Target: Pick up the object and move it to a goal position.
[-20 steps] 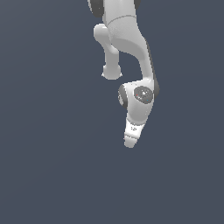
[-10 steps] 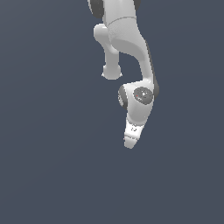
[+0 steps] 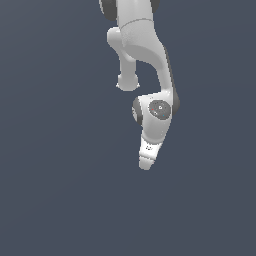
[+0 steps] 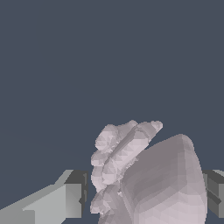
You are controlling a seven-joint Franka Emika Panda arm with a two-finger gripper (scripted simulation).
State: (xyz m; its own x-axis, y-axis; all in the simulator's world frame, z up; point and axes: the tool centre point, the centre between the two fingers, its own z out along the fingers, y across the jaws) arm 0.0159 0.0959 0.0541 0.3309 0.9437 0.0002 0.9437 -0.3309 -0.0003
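Note:
In the wrist view the object (image 4: pixel 153 179), a pale pinkish-lilac lumpy thing, fills the space between my two grey fingers. It presses against one finger (image 4: pixel 214 192). Only a thin dark sliver shows between it and the other finger (image 4: pixel 74 194). My gripper (image 4: pixel 144 194) looks shut on the object, which sticks out past the fingertips. In the exterior view the white arm reaches down with its hand (image 3: pixel 146 159) pointing at the dark floor, and the object is hidden there behind the hand.
A uniform dark blue-grey floor (image 3: pixel 60 200) lies all around the arm. Nothing else shows in either view.

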